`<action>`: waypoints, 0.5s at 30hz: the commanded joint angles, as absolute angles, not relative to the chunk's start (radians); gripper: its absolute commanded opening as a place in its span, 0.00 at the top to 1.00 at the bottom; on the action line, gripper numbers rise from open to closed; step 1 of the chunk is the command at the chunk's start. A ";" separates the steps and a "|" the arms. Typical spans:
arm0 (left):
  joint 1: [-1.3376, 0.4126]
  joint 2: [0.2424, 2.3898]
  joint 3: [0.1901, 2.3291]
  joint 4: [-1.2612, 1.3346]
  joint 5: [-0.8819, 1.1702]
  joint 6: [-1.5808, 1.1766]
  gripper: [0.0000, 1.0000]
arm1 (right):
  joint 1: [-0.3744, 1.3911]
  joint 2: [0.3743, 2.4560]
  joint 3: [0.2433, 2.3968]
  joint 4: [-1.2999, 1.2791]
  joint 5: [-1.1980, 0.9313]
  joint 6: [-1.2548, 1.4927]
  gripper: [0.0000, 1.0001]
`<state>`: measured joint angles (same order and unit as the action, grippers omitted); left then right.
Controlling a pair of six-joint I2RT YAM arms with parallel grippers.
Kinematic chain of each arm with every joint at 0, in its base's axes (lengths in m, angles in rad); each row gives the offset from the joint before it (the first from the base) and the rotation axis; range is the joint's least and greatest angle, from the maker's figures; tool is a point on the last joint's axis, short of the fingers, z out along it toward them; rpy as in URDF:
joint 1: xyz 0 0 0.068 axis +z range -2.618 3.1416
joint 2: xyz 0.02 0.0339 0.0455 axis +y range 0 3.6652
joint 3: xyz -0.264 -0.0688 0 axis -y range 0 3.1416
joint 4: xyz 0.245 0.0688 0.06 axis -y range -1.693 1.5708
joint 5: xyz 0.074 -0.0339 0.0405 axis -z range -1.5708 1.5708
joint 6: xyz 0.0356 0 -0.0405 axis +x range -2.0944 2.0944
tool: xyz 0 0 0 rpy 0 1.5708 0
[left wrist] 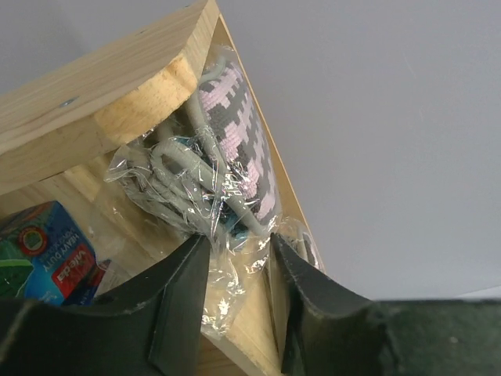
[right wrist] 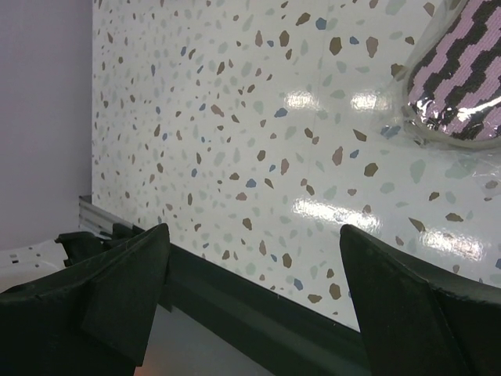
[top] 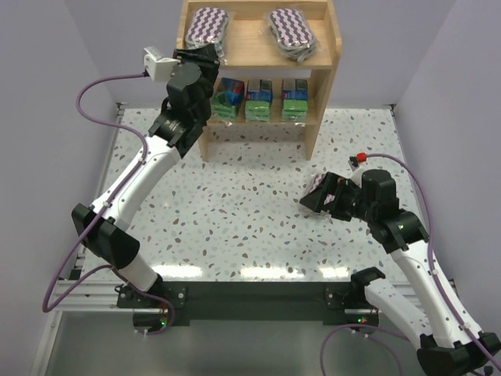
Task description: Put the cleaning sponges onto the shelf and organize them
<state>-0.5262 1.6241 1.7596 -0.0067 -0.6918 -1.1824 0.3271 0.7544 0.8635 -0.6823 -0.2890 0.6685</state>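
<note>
At the shelf (left wrist: 117,70) top, left tool (left wrist: 239,243), narrowly parted, straddles a sponge (left wrist: 235,117) wrapper.

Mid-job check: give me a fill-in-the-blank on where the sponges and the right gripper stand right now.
The shelf holds ___ zigzag pads on its top tier.
Its lower tier holds ___ green-and-blue packs.
Another zigzag pad lies on the ___ near the right gripper.
The right gripper's jaws stand ___.
Missing words: two; three; table; open.
</note>
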 commanded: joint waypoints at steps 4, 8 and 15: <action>-0.532 1.566 1.732 0.087 -0.675 -1.170 0.38 | 0.328 0.753 0.907 -0.686 -0.321 0.644 0.06; -0.540 1.536 1.723 0.109 -0.629 -1.140 0.15 | 0.328 0.762 0.943 -0.684 -0.311 0.644 0.05; -0.540 1.451 1.643 0.143 -0.491 -1.100 0.00 | 0.328 0.787 0.997 -0.687 -0.262 0.649 0.03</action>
<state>-0.5335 1.5295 1.6836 0.0700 -0.5652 -1.1511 0.3271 0.7784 0.9386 -0.6918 -0.2779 0.6666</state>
